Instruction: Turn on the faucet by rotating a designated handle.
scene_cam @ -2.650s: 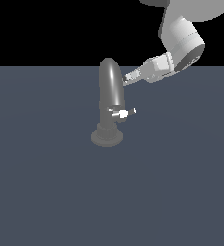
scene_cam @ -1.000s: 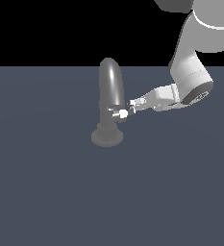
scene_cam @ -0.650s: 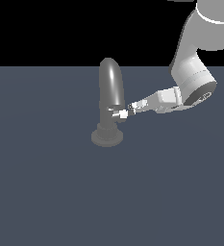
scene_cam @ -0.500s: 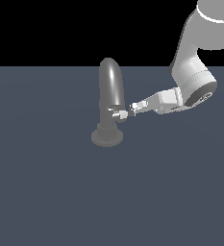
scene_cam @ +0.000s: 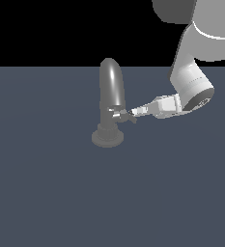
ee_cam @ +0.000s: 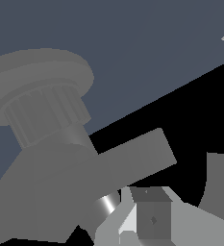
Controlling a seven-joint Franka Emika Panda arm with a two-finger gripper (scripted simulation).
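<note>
The faucet (scene_cam: 110, 87) is a tall glossy grey column with a rounded top on a round stepped base (scene_cam: 107, 139), left of centre in the exterior view. Its handle (scene_cam: 118, 114) is a short lever sticking out low on the body toward the exterior view's right. My gripper (scene_cam: 132, 113) reaches in from that side at lever height, its fingers together, tips right against the handle's end. In the wrist view the faucet base (ee_cam: 41, 91) and a grey bar of the faucet (ee_cam: 132, 156) fill the frame, with a fingertip (ee_cam: 152, 216) just beside them.
The faucet stands on a flat dark blue-grey floor (scene_cam: 46, 193). My white arm (scene_cam: 191, 82) comes down from the exterior view's upper right. Nothing else stands around the faucet.
My gripper has come down from beside the spout's top to lever height, then pressed further down on the handle, whose outer end has turned downward. The faucet column has not moved.
</note>
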